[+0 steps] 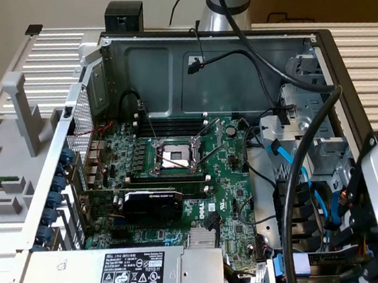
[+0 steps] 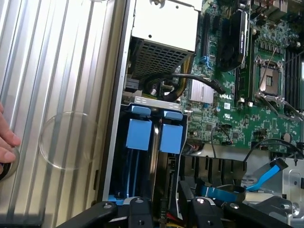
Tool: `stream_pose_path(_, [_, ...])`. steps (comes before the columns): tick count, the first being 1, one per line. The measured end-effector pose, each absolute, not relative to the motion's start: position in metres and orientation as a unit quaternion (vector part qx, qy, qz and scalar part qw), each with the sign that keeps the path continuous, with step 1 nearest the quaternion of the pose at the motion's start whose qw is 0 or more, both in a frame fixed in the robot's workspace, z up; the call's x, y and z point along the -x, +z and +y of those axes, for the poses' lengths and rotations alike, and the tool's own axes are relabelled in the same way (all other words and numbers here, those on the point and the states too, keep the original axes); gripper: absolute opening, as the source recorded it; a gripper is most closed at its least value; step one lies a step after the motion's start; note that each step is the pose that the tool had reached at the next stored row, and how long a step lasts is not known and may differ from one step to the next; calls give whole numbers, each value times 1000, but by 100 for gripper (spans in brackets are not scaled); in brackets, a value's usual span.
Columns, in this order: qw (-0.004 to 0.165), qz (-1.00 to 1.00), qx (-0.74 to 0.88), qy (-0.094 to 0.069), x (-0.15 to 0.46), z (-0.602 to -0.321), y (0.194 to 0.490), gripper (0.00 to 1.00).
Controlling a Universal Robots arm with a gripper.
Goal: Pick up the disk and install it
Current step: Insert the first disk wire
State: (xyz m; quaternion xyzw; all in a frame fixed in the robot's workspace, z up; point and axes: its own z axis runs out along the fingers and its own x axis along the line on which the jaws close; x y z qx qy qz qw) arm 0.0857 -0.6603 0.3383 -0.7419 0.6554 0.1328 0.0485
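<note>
The black tool (image 2: 167,214) hovers near two bright blue plastic drive trays (image 2: 138,134) inside the open grey metal computer case (image 1: 183,66); whether it grips anything cannot be told.

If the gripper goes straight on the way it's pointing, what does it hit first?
Most likely the two blue drive trays in the case's bay, straight ahead of the gripper; depth is unclear.

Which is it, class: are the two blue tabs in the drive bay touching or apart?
Apart. The wrist view shows a dark gap running between one blue tab and the other tab.
</note>
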Motion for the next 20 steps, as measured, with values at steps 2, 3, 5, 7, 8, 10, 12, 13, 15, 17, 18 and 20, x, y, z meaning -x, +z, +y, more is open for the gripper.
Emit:
stream_pose_path(2, [49,654,743,133,-86,-660,338,36])
stream_pose_path(3, [49,654,743,133,-86,-660,338,36])
stream_pose_path(5, [49,653,744,133,-87,-660,338,36])
stream_pose_path(7, [49,652,744,134,-87,-660,338,34])
stream_pose_path(8, [49,652,745,134,-88,-660,338,27])
stream_pose_path(10, [48,651,745,134,-89,-660,338,27])
stream_pose_path(12, [48,651,746,134,-90,-660,338,27])
stream_pose_path(13, [48,650,746,134,-90,-660,338,27])
stream_pose_path(15, [48,650,746,134,-90,-660,338,27])
stream_pose_path(17, [49,650,746,134,-90,-660,338,27])
stream_pose_path(18, [49,650,746,134,-89,-660,338,27])
stream_pose_path(20, [49,650,746,134,-88,-660,338,27])
